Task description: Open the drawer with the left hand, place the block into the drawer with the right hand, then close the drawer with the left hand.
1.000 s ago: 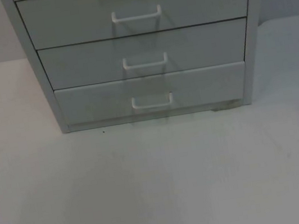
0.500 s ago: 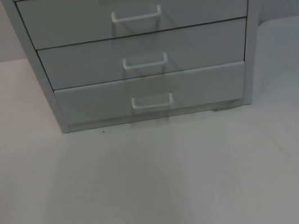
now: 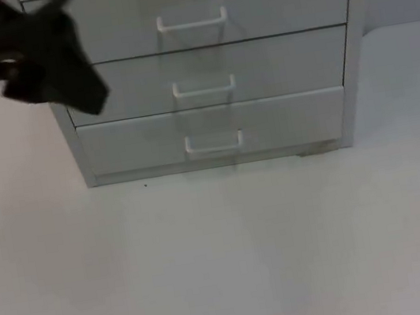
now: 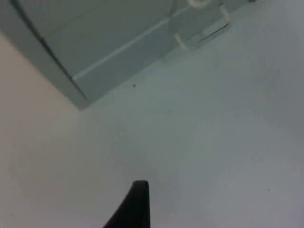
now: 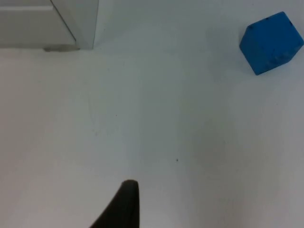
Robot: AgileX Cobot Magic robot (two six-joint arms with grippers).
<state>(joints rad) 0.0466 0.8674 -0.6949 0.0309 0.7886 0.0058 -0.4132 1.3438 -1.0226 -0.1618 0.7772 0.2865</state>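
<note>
Drawer [image 3: 212,131] — flat grey front, shut; blue cube block [image 5: 271,42]; left end effector [image 3: 59,65] grip unclear.

light: soft, even, dim-cool | shadows: faint vertical streaks down the grey three-drawer metal cabinet [image 3: 200,71] front | blur: black left gripper [image 3: 60,69] smeared beside the cabinet's left edge | glare: none seen
</note>
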